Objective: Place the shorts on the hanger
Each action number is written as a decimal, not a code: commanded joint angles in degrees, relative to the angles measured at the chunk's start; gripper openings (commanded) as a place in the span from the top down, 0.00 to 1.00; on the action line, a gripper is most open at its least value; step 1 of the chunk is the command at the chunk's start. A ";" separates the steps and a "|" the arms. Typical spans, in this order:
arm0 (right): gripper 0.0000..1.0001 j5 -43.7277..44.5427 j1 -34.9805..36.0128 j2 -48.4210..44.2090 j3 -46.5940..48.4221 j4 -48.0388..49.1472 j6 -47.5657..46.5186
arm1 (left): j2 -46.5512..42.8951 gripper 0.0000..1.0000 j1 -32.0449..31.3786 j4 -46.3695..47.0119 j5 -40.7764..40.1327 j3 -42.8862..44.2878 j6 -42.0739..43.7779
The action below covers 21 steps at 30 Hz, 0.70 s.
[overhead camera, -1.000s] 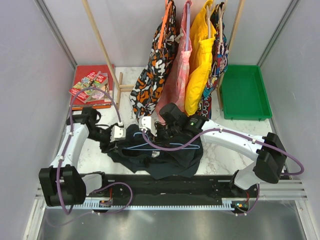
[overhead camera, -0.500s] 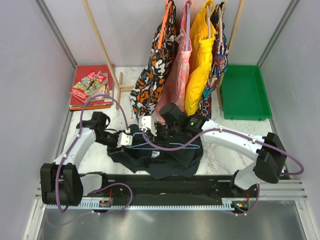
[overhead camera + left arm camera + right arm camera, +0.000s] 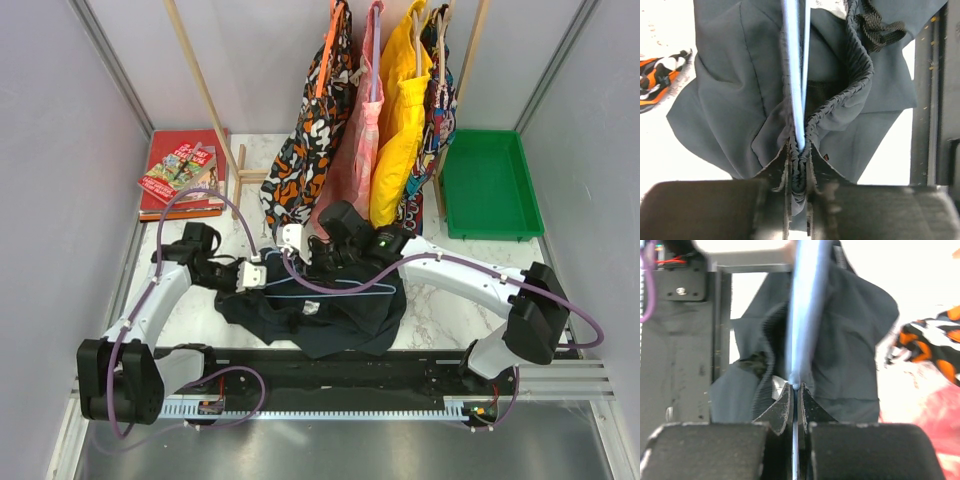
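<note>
Left arm (image 3: 150, 300): reaches forward from its base, elbow bent, wrist turned inward.
Left claw (image 3: 799, 150): fingers pinched tight on the shorts (image 3: 725, 100) at the waistband.
Right arm (image 3: 470, 280): raised and stretched leftward.
Right claw (image 3: 796, 388): fingers clamped on the hanger (image 3: 805, 300) wire.

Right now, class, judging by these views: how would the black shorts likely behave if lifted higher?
Probably floppy: the shorts lie crumpled and sag around the hanger. Likely light, since the fabric looks thin where it folds. The gathered waistband, bunched in the left end effector, suggests they would stretch rather than hold shape.
</note>
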 commanded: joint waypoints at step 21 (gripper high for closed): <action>0.37 14.91 -5.22 -23.36 -19.05 -16.25 -3.13 | 0.38 0.98 1.86 1.78 7.78 3.88 -15.86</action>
